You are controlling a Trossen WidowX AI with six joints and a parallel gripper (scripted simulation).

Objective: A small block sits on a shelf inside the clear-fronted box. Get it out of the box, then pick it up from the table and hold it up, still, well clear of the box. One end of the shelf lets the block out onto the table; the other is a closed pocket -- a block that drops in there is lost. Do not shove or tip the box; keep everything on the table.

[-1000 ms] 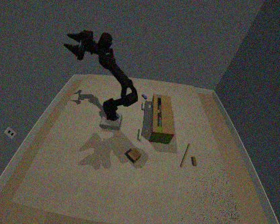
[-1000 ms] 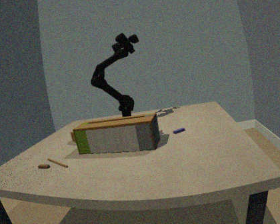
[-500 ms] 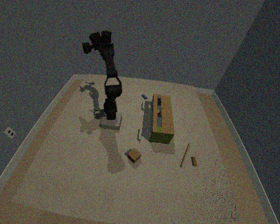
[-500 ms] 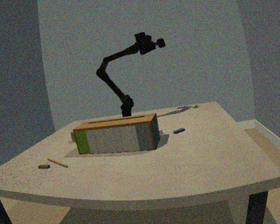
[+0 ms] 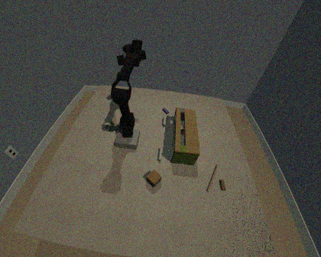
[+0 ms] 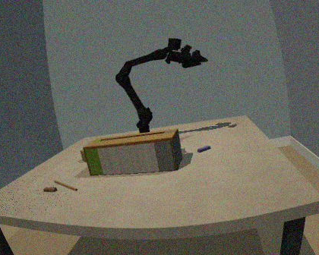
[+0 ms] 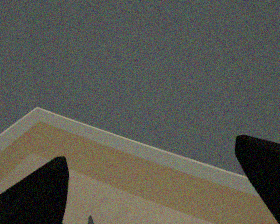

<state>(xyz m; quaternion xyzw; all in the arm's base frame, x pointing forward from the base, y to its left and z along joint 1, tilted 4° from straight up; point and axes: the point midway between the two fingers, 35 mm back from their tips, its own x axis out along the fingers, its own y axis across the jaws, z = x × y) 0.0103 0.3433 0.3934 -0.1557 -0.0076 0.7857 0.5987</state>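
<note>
The box (image 5: 192, 131) (image 6: 127, 159) stands on the table (image 5: 89, 214) (image 6: 225, 197), with a wooden top, a long slot in it and a green end (image 5: 185, 158) (image 6: 93, 162). The small block cannot be made out inside it; the exterior view shows a plain grey side, and little shows through the slot in the top view. My gripper (image 6: 203, 60) (image 7: 154, 155) is open and empty, raised high above the table and away from the box. Its two dark fingers stand wide apart in the wrist view.
A blue piece (image 5: 165, 110) (image 6: 203, 149) lies beyond the box's non-green end. An orange-brown block (image 5: 154, 177) lies off the green end. A thin stick (image 5: 212, 178) (image 6: 66, 185) and a small brown piece (image 5: 222, 185) (image 6: 50, 189) lie apart from it. Small pale posts (image 5: 159, 154) stand before the box.
</note>
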